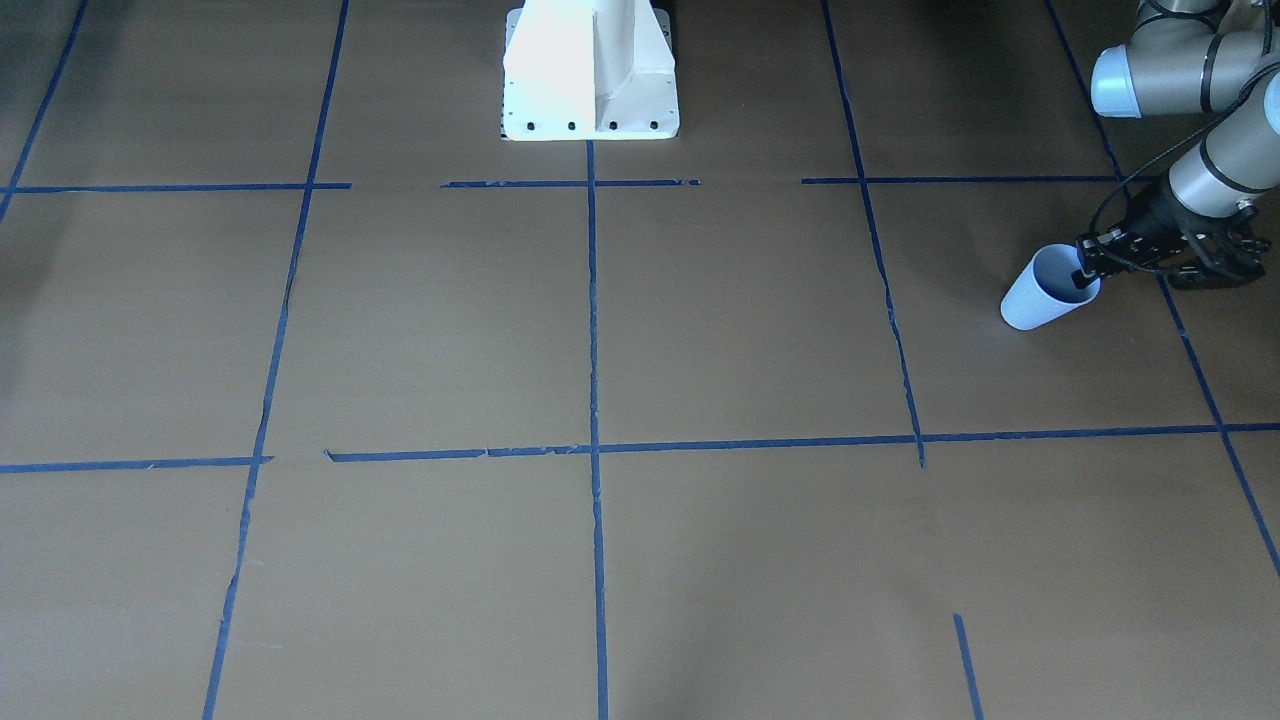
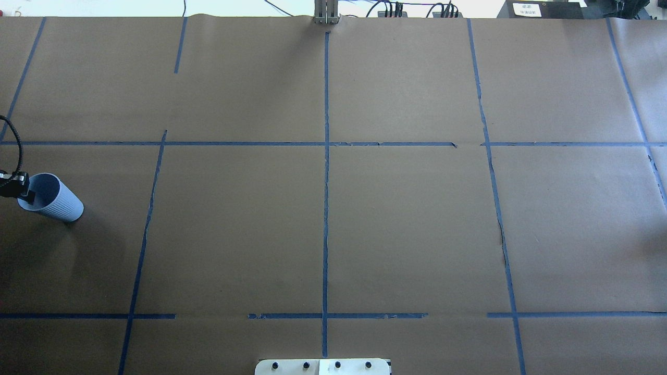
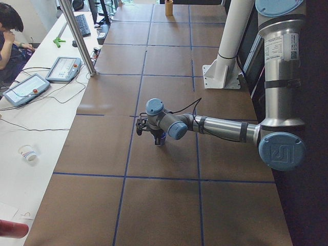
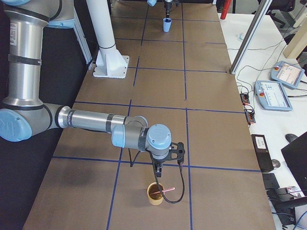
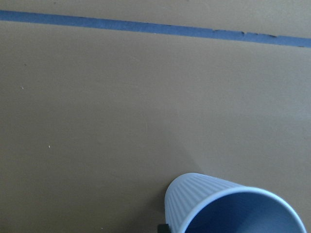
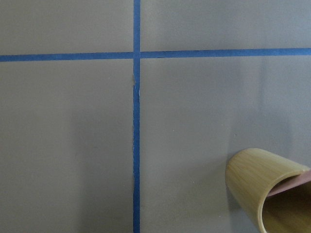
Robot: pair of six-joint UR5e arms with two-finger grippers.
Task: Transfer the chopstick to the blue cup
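The blue cup stands upright at the table's left end and also shows in the overhead view and the left wrist view. My left gripper straddles its rim, one finger inside and one outside, shut on the wall. A pinkish chopstick leans out of a tan bamboo cup at the table's right end; it also shows in the right wrist view. My right gripper hangs just above that cup. I cannot tell whether it is open or shut.
The table is brown paper with blue tape lines. The white robot base stands at the middle of the near edge. An operator sits at a side table with tablets beyond the far edge.
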